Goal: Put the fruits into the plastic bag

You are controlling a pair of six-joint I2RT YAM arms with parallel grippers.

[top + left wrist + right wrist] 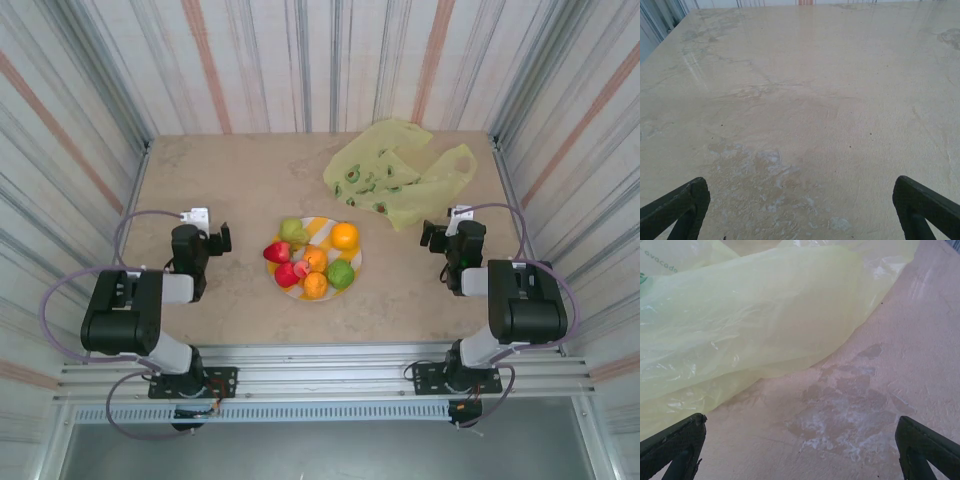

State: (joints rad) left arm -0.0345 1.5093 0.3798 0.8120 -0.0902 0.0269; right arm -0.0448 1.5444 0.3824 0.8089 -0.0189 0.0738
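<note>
Fruits (313,262) heaped on striped plate (320,226) mid-tabletop (220,180), reachable by either arm. Plastic bag (400,175) crumpled far right, just ahead of right end effector (800,432), spread wide, empty; left end effector (800,190) equally wide, empty.

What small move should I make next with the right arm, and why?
Probably ease the right end effector forward onto the near edge of the bag to pinch it. The bag lies flat and crumpled just ahead of its open jaws, and the fruits all sit on the plate, so the bag likely needs opening first.
</note>
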